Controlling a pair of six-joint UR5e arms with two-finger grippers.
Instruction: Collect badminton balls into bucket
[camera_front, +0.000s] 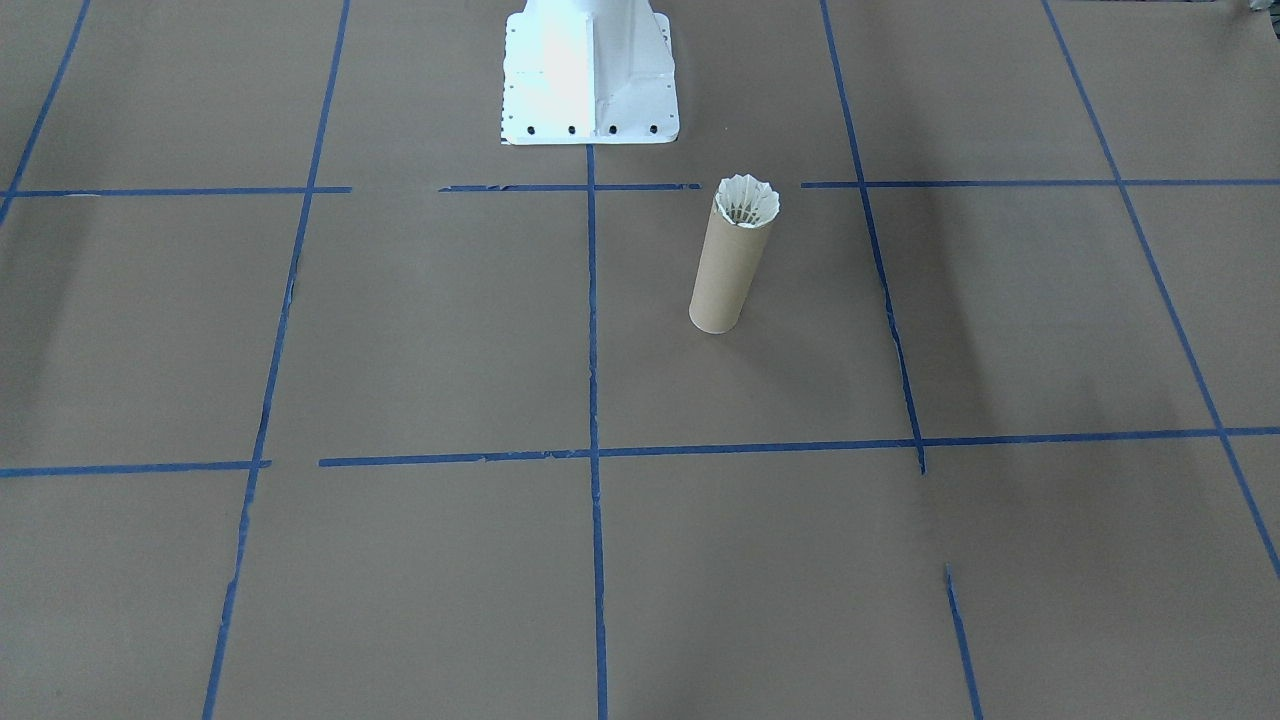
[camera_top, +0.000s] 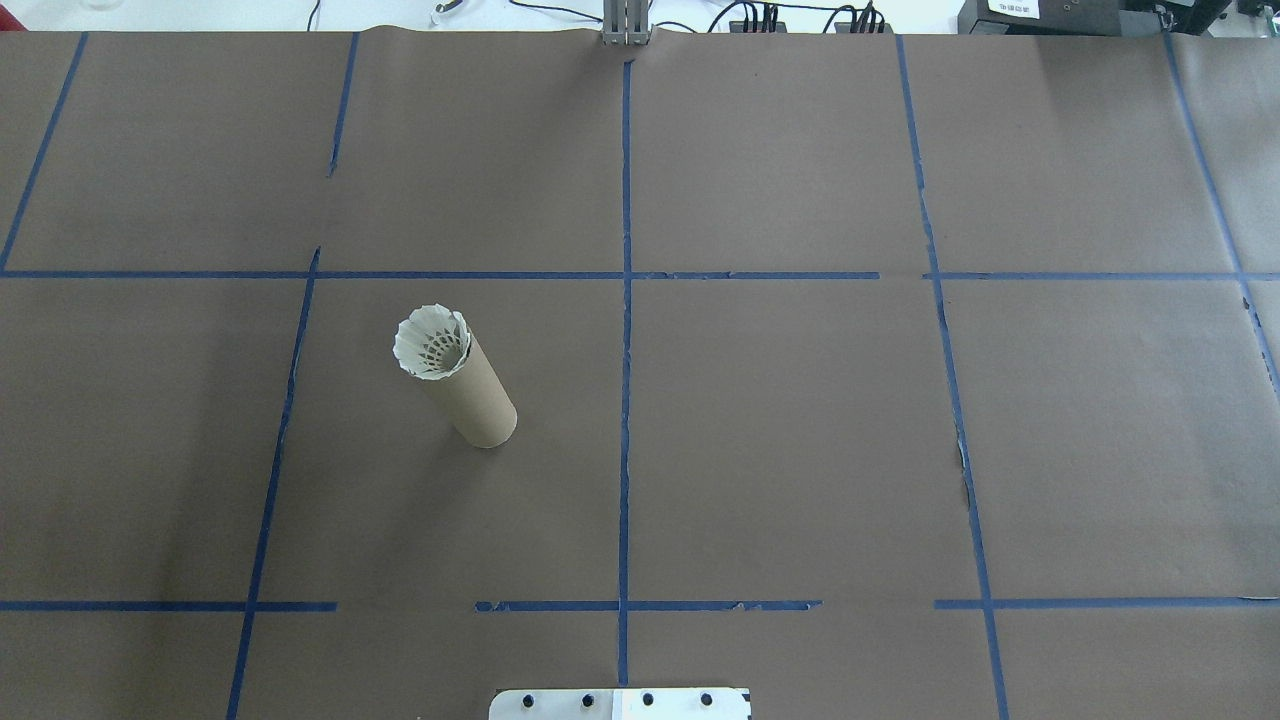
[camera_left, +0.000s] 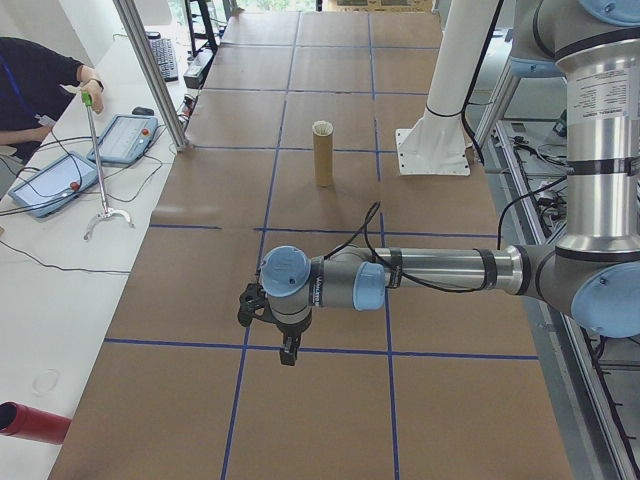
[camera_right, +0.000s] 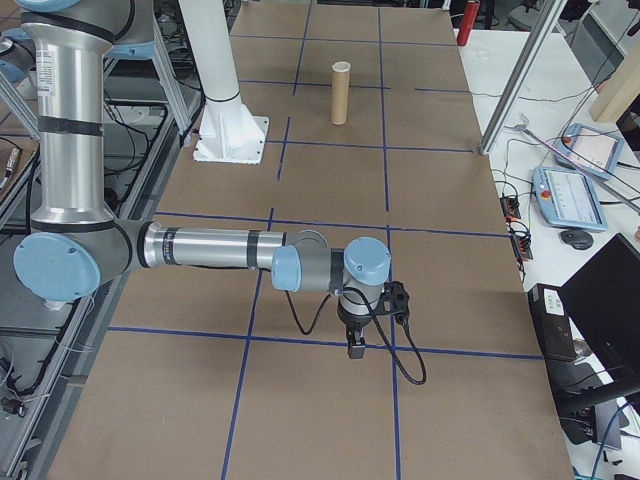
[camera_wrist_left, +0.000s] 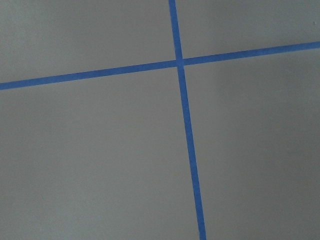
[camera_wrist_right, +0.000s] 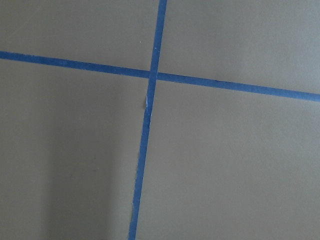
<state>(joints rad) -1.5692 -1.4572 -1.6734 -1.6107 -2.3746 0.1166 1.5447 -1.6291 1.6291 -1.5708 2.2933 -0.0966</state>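
Left gripper (camera_left: 285, 345): nearest in the left side view, hanging above taped paper; whether its jaws are parted cannot be told.
Right gripper (camera_right: 355, 345): same pose in the right side view, likewise unreadable.
Table (camera_top: 800, 450): brown paper, blue tape grid.
Bucket (camera_top: 478, 403): upright at 9 o'clock from centre overhead; light cardboard, likely tippy.
Shuttlecock (camera_top: 431, 342): seated in the tube mouth, skirt up; probably featherlight and fragile, so grip the cork.
Room: consoles, cables, a seated person.

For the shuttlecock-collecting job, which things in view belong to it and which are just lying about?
Part of the job:
- shuttlecock, seated in the tube's mouth, feathers up
- cardboard tube, standing upright on the table
- left gripper and right gripper, both far from the tube

Just lying about:
- white robot base
- two tablets on the side bench
- red cylinder
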